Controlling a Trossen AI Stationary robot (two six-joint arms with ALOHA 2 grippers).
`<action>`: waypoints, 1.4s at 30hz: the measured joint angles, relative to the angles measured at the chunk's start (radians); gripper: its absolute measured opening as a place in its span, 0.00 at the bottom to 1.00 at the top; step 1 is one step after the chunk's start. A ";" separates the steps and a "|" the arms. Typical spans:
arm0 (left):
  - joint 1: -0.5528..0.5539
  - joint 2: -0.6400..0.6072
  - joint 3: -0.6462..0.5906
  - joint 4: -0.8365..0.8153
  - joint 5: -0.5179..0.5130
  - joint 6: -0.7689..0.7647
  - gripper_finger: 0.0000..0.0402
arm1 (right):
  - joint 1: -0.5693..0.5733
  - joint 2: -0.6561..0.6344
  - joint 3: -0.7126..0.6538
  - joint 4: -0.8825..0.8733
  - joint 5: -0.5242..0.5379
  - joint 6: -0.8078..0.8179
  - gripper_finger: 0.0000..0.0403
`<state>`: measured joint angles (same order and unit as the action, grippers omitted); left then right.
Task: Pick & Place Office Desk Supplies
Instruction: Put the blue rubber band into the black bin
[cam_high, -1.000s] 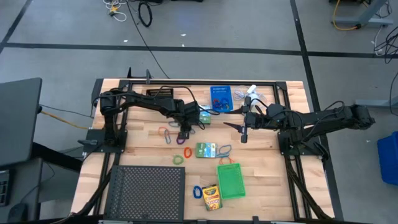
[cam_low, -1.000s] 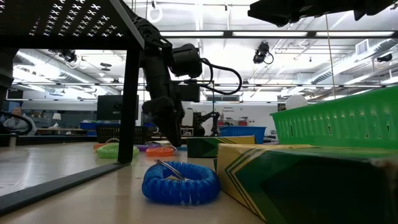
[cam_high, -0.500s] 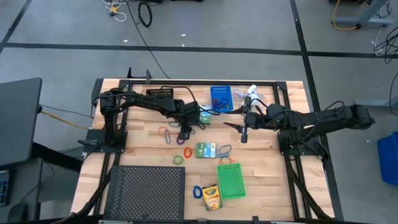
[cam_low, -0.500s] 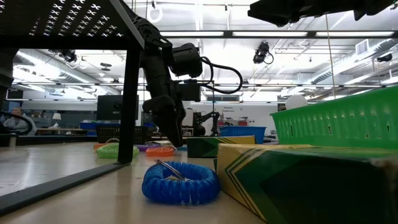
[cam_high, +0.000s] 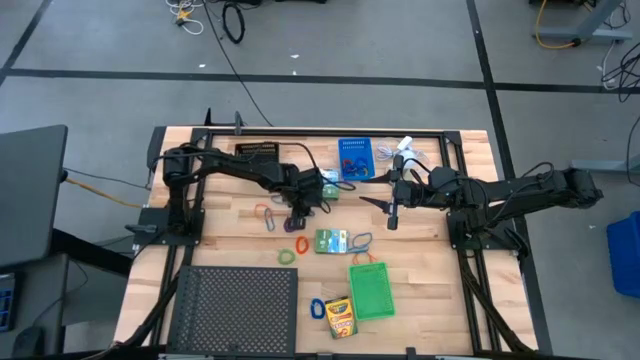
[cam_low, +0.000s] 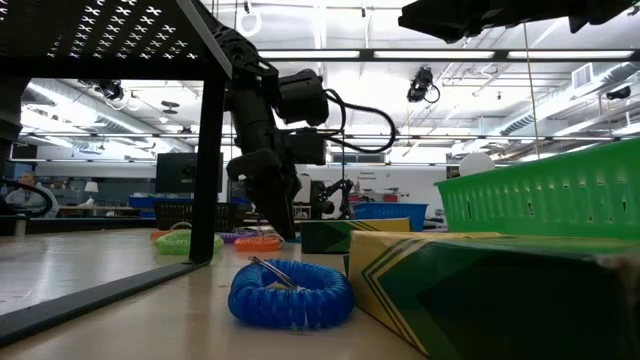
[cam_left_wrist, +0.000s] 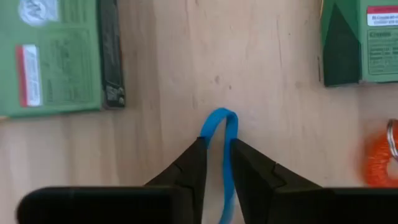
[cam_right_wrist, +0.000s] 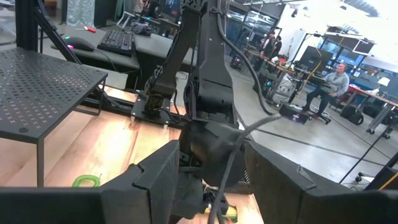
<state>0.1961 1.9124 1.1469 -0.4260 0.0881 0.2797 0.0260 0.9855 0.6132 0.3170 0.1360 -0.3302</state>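
A blue band (cam_left_wrist: 219, 134) is between the left claw's closing fingers at frame centre; being thin, it could slip out when lifted. The right claw (cam_high: 391, 214) is held apart, idle.

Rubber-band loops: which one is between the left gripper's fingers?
The thin blue loop, between the left gripper's closing fingers. The orange loop lies loose off to the side, past a green box.
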 joint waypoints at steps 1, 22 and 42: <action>-0.004 0.011 0.002 0.005 -0.008 0.000 0.18 | 0.000 0.000 0.000 0.001 0.000 0.000 0.48; -0.020 -0.039 0.047 0.017 -0.230 -0.049 0.01 | -0.001 0.000 0.000 0.009 0.001 -0.008 0.48; -0.007 -0.060 0.046 -0.060 -0.086 0.021 0.35 | -0.001 0.000 0.000 0.007 0.000 0.000 0.48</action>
<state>0.1894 1.8526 1.1931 -0.4862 0.0017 0.3009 0.0250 0.9859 0.6132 0.3237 0.1364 -0.3298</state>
